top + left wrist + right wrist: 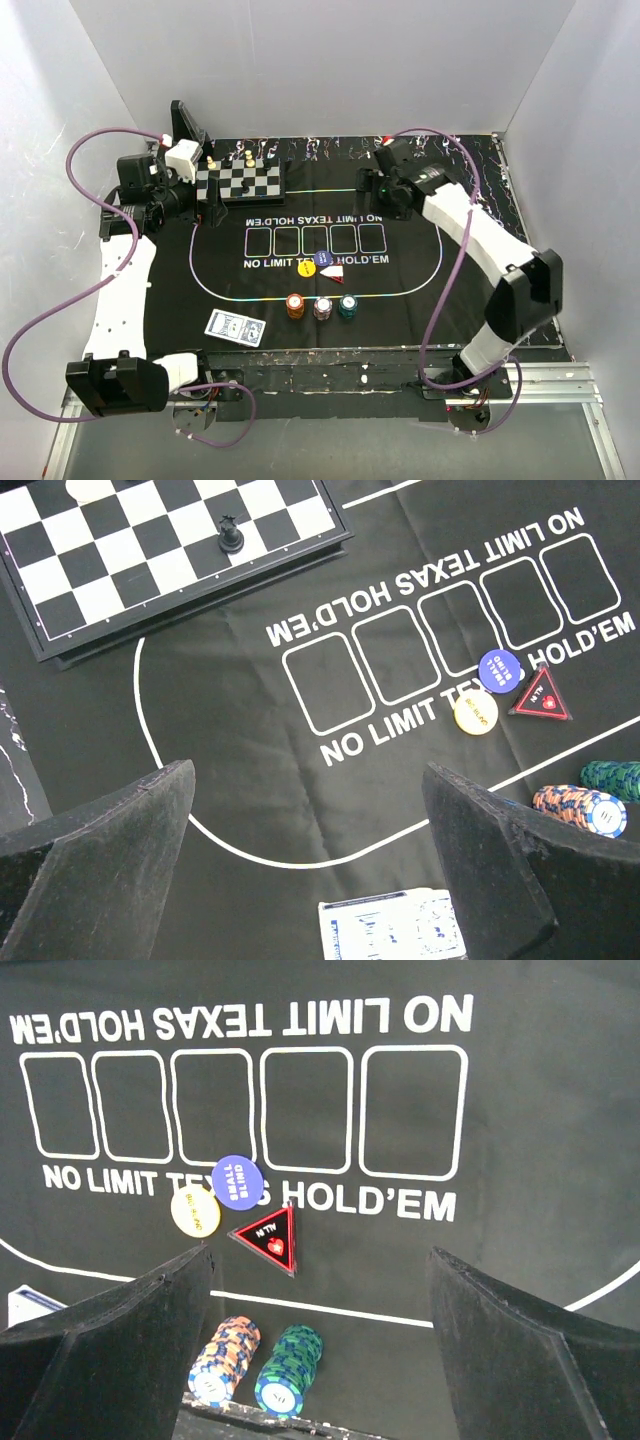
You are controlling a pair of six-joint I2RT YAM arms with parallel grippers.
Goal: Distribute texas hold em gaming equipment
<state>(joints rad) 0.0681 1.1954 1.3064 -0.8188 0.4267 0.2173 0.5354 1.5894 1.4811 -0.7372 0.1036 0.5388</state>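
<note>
Both open and empty, the left tool and right tool hang over the far side. The card deck lies near-left, long axis crosswise, closer to the left arm; chip stacks stand just right of it.

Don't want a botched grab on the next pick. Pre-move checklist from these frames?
1. Left tool open and empty: ok.
2. Right tool open and empty: ok.
3. Orange stack, white-pink stack, teal stack standing in a row: ok.
4. Card deck lying flat, uncovered: ok.
5. Five card boxes bare: ok.
6. Blue disc, yellow disc, red triangle spaced for a single pick: not ok; they are bunched, blue against yellow.
</note>
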